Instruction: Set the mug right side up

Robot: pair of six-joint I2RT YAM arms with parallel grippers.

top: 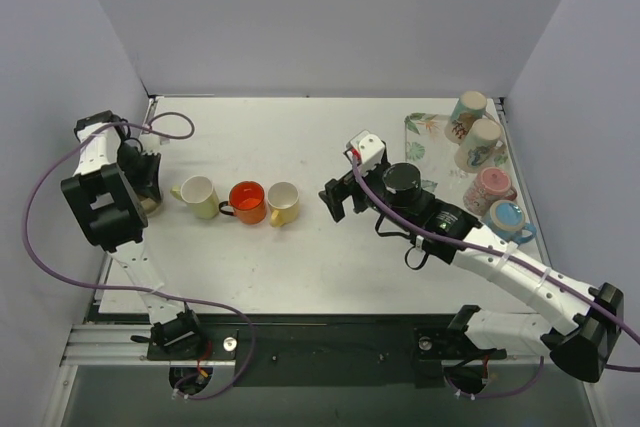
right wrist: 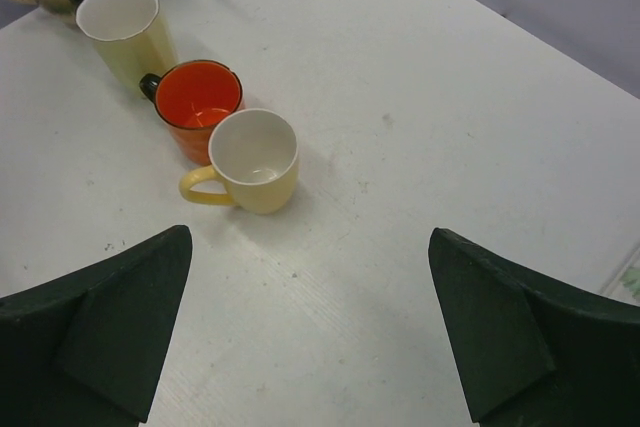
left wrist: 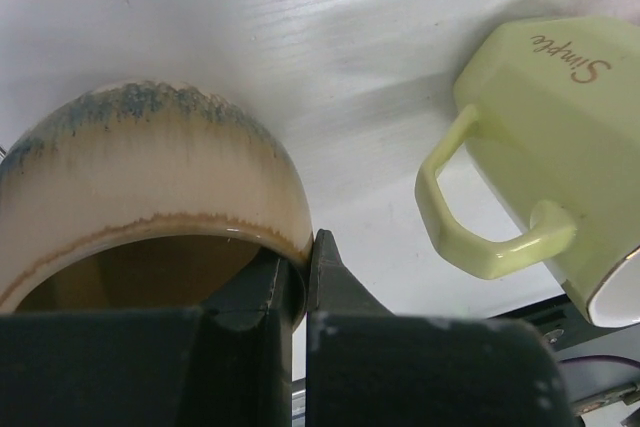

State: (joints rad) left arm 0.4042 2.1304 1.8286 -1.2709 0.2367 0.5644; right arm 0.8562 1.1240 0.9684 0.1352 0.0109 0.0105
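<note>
The left gripper point(left wrist: 298, 272) pinches the rim of the beige mug point(left wrist: 150, 177), the green mug point(left wrist: 560, 147) at its 3 o'clock; the right gripper point(right wrist: 308, 247) is wide open, empty.

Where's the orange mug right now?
Seen from above, the orange mug stands upright left of centre, between the green mug and the yellow mug.

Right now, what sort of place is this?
Likely a robotics lab test cell: a plain white tabletop walled by blank grey panels, two cabled robot arms bolted at its edge, and ceramic mugs lined up as props.
</note>
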